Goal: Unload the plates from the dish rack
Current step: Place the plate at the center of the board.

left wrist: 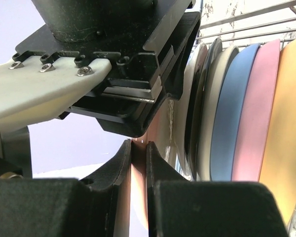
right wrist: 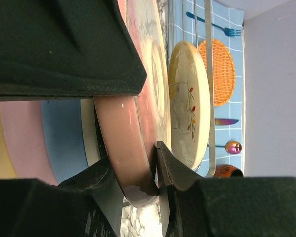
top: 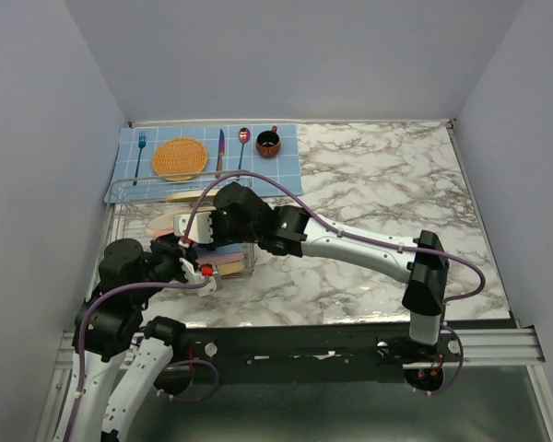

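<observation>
While both arms are reaching into the dish rack (left wrist: 246, 20) at the left-centre of the top view, we are seeing the two grippers meeting over one plate; the left gripper (left wrist: 139, 148) is pinching a thin salmon edge between nearly closed fingers at the lower centre of its wrist view; the right gripper (right wrist: 135, 163) is clamping the rim of the salmon-backed plate (right wrist: 123, 133), one finger on each face, at the bottom centre of its own view. It appears to be the same plate in both, since the right gripper's body is sitting directly above the left fingers in the left wrist view.

The plate is standing on edge inside the rack, its glossy face reflecting the marble; beside it in the right wrist view the cream plate with the twig motif (right wrist: 187, 98) is standing upright, apart from it. On the right of the left wrist view the others are standing in a row, close together: the black-rimmed beige plate (left wrist: 211, 123), the blue plate (left wrist: 232, 113), the pink plate (left wrist: 259, 108) and the yellow-orange plate (left wrist: 286, 138).

Beyond the rack, in the upper left of the top view, the blue checked placemat (top: 134, 147) is carrying the woven orange disc (top: 179, 158) and the dark red cup (top: 268, 144); the marble table (top: 378, 184) is filling the right.
</observation>
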Robot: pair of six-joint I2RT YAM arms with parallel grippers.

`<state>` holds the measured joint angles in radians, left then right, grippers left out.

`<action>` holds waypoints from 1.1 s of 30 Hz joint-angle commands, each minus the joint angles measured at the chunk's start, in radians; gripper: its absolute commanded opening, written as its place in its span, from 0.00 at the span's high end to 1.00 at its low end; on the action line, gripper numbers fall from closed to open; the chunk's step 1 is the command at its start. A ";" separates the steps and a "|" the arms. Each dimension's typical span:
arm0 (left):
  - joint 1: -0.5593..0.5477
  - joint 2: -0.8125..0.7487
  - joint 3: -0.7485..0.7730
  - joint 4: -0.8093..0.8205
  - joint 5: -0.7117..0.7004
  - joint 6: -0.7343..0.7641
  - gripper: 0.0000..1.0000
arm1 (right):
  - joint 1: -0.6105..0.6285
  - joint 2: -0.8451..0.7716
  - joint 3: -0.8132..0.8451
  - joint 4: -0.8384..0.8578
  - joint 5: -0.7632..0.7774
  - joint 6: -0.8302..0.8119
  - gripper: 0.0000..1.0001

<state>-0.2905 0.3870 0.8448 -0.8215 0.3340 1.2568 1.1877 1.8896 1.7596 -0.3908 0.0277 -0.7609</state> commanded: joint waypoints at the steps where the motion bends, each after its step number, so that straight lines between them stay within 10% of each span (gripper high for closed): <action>1: -0.006 -0.025 0.028 -0.002 0.027 -0.048 0.92 | -0.005 -0.053 -0.015 0.006 0.055 0.026 0.99; 11: -0.006 -0.094 0.062 0.013 0.016 -0.066 0.56 | -0.007 -0.069 0.015 0.015 0.087 -0.002 0.99; 33: -0.006 -0.134 -0.019 0.163 -0.066 -0.143 0.51 | -0.008 -0.043 0.198 -0.092 0.090 -0.002 0.99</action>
<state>-0.2951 0.2600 0.8543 -0.7433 0.3046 1.1759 1.1591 1.8709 1.8225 -0.4637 0.1463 -0.7921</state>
